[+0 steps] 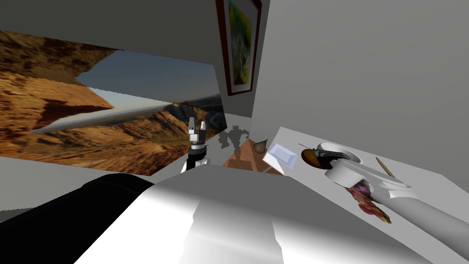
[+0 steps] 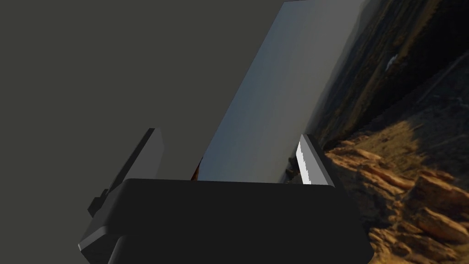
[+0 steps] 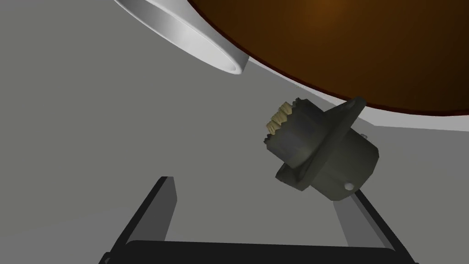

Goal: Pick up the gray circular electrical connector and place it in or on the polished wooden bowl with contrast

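- While the right gripper (image 3: pixel 259 188) stands open, the connector (image 3: pixel 320 149) lies off-centre at one fingertip, axis slanted across the gap, beside the bowl (image 3: pixel 348 50) on the tabletop (image 3: pixel 68 137).
- The left gripper (image 2: pixel 229 135), open, is farther.

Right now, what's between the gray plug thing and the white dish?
Nothing. The right wrist view shows just bare grey tabletop between the connector and the white dish.

Home interior, maybe a living room: framed picture (image 1: pixel 240 46) on grey wall (image 1: pixel 357 68), big window (image 1: pixel 137 101) onto desert hills, wood floor (image 1: pixel 242 160), white table (image 1: pixel 302 137)
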Robot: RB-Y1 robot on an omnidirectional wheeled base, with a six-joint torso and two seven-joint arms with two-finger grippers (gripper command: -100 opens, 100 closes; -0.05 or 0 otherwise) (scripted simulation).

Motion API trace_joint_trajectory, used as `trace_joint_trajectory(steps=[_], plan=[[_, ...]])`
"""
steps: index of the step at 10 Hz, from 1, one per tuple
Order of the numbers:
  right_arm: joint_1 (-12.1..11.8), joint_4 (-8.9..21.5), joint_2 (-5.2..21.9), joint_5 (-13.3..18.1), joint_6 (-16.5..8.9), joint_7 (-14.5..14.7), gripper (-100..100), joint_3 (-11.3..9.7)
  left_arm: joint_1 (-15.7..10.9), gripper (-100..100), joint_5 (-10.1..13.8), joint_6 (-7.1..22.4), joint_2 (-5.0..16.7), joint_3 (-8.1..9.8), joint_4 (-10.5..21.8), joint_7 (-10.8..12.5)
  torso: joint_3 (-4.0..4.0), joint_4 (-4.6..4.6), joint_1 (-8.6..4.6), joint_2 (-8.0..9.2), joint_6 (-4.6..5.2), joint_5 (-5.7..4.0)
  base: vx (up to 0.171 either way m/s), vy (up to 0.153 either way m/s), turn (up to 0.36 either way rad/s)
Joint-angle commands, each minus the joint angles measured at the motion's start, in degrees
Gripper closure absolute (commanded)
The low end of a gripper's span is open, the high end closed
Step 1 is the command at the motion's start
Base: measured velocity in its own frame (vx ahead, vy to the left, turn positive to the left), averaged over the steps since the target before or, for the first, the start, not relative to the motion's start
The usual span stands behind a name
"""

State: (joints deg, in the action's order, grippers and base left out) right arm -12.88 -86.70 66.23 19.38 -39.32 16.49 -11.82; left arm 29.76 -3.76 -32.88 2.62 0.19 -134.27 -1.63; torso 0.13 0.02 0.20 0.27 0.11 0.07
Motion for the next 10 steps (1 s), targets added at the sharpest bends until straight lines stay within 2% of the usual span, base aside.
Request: trace_joint_trajectory(steps=[1,6,7,8,10], plan=[[-0.5,-1.3,1.6,-1.7,-0.7,0.2,-100,0.2,0.0,0,0.0,0.0,0.0,0.00,0.0,0.0,0.00,0.00,0.00,0.00,0.00,0.00,-0.007,0.005,0.005],[-1.3,-4.5,6.6,-7.3,-2.4,1.0,-100,0.4,0.0,0,0.0,0.0,0.0,0.00,0.0,0.0,0.00,0.00,0.00,0.00,0.00,-0.01,-0.006,0.004,0.005],[-1.1,-4.1,6.0,-6.6,-2.2,0.9,-100,0.3,0.0,0,0.0,0.0,0.0,0.00,0.0,0.0,0.00,0.00,0.00,-0.01,0.00,-0.01,0.000,0.000,0.000],[-1.1,-4.2,6.1,-6.7,-2.3,1.0,0,0.3,0.0,0,0.0,0.0,0.0,0.00,0.0,0.0,-0.01,-0.01,-0.02,-0.01,0.01,-0.02,0.000,0.000,0.000],[-1.1,-4.2,6.0,-6.7,-2.3,1.0,0,0.3,0.0,0,0.0,0.0,0.0,0.00,0.0,0.0,-0.02,-0.01,-0.03,-0.02,0.00,-0.02,0.000,0.000,0.000]])
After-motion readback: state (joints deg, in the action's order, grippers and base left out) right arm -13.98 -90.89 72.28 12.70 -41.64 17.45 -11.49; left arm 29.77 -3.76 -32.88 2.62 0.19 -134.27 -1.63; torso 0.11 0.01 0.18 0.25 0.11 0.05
